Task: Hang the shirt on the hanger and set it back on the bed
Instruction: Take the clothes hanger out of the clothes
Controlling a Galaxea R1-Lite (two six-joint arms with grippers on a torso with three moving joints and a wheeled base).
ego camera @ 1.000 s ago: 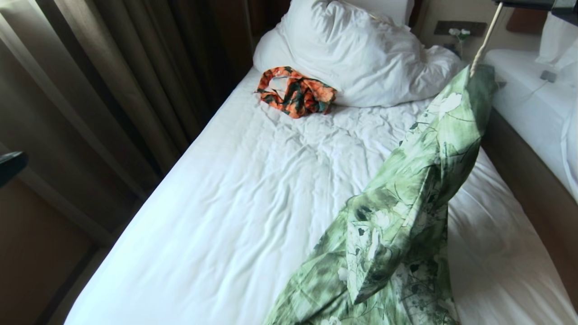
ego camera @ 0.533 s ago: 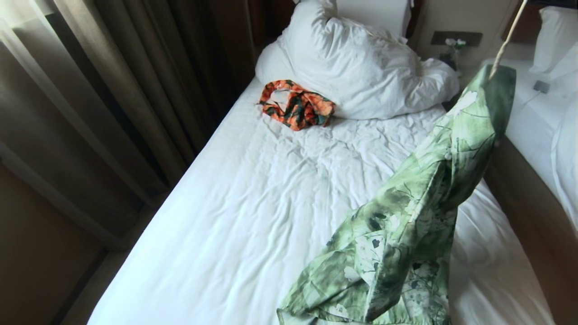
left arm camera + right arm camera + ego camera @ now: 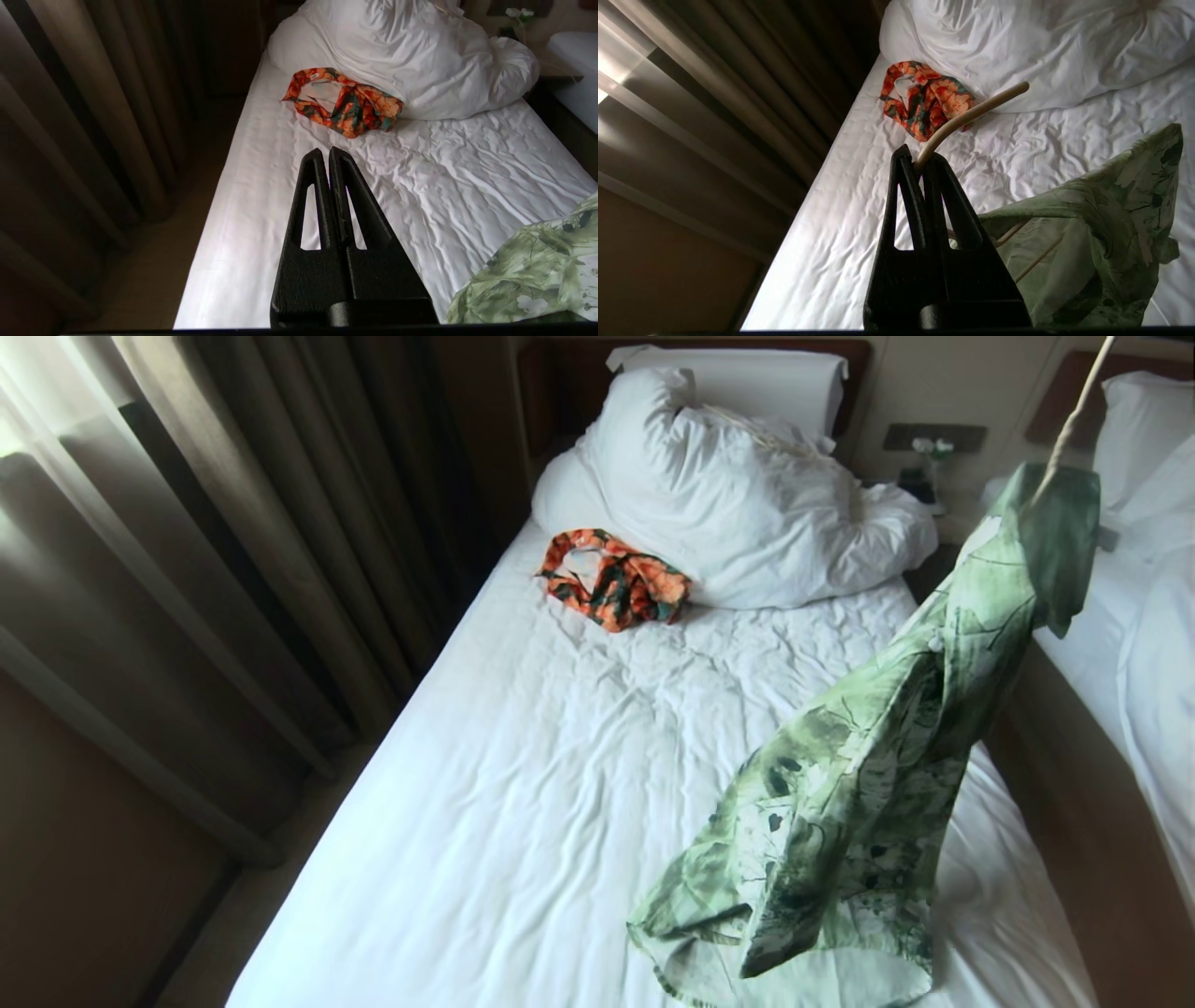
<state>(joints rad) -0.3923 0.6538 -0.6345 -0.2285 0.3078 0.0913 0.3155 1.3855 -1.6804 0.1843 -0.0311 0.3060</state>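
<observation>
Right wrist view shows the right gripper [image 3: 920,161] with its fingers pressed together on the hook end of the hanger [image 3: 971,112], the cream wire curving away from the fingertips, while below it the shirt [image 3: 1092,224] hangs off the frame with thin wire arms visible inside the fabric. From the head camera the shirt [image 3: 859,775] drapes in a long diagonal from the hanger wire [image 3: 1078,415] at the upper right down to the near right part of the bed [image 3: 523,756], where its lower hem touches or nearly touches the wrinkled sheet; the gripper itself is out of that picture. The garment looks bunched and lopsided rather than squarely on both shoulders, so I judge the hanging step as roughly done but untidy, with the lowering onto the bed left to do. The left gripper [image 3: 329,156] floats over the bed's left side, fingers pressed together on nothing, idle. Farther up the mattress lies the orange and dark green garment [image 3: 611,577], crumpled, just beside the bunched duvet [image 3: 738,513], with the pillow [image 3: 747,378] against the headboard [image 3: 560,383] beyond. No containers show anywhere in these views, so nothing can be said of contents. A second bed [image 3: 1148,616] stands across the aisle to the right.
</observation>
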